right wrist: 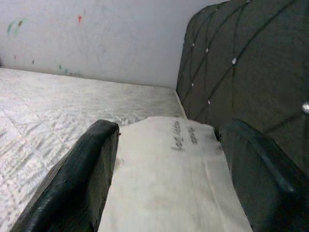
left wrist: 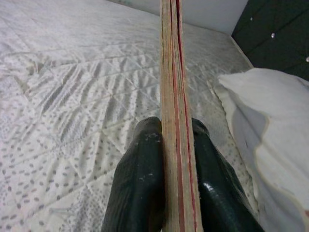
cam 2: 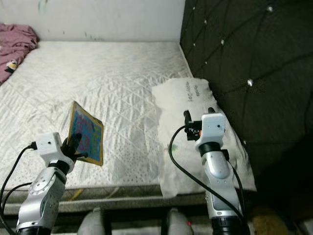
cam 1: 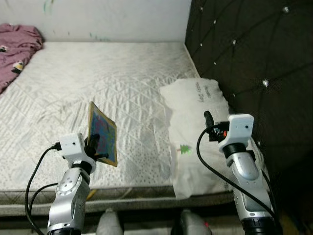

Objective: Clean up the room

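A pillow (cam 1: 195, 127) lies on the mattress (cam 1: 98, 88) at right, against the headboard (cam 1: 254, 58); blanket (cam 1: 14, 49) far left.

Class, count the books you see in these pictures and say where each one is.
1. The book is held upright in the left tool, above the near edge of the mattress. Others may lie out of sight beyond the frame.
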Controlling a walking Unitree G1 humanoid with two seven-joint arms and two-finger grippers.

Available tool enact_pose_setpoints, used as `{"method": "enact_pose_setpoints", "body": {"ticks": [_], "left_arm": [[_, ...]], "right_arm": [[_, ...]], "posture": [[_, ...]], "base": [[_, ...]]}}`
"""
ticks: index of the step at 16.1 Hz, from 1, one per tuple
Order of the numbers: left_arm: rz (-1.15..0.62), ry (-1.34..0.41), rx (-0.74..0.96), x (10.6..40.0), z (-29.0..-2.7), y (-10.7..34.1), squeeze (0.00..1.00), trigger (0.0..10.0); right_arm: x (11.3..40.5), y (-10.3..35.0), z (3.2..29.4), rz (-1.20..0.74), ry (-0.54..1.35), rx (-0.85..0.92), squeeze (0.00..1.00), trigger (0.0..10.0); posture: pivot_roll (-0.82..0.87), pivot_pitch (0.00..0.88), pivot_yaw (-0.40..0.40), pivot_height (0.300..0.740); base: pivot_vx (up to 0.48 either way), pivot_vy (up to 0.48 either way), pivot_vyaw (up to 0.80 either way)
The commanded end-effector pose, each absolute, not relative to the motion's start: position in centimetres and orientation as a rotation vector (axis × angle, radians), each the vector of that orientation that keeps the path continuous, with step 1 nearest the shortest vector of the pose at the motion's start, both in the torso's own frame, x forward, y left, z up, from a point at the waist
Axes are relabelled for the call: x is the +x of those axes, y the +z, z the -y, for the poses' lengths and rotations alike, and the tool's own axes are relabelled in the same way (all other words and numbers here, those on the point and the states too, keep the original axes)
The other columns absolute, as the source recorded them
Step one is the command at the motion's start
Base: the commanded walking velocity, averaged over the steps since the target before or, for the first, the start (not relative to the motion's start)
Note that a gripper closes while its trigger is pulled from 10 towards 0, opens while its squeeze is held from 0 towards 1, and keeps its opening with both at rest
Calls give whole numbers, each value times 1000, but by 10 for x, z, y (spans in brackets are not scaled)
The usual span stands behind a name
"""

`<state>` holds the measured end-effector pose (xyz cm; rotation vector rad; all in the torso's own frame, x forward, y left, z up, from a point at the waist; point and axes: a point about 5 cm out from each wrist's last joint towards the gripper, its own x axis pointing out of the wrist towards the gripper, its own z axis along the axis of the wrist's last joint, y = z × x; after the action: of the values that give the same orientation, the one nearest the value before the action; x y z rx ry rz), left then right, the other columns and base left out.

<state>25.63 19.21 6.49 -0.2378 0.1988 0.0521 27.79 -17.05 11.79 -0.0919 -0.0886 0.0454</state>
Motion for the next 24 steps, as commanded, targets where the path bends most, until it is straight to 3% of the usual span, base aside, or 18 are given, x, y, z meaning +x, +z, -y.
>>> {"method": "enact_pose_setpoints", "body": {"ticks": [1,4,8,18,24], "left_arm": [[-142,49,-238,263,-192,78,0,10000],[-145,65,-272,264,-191,78,0,10000],[-145,64,-273,265,-190,78,0,10000],[-108,28,-290,271,-187,86,0,10000],[-108,18,-293,270,-185,87,0,10000]], "right_arm": [[278,121,169,96,56,-97,0,10000],[278,120,167,89,64,-99,0,10000],[278,121,167,90,71,-101,0,10000],[279,124,168,87,70,-111,0,10000],[277,125,169,85,72,-113,0,10000]], "posture": [[-76,0,5,662],[-76,0,0,662],[-77,0,-4,627],[-79,16,-18,627],[-81,33,-18,627]], "base": [[0,0,0],[0,0,0],[0,0,0],[0,0,0],[262,0,0]]}}
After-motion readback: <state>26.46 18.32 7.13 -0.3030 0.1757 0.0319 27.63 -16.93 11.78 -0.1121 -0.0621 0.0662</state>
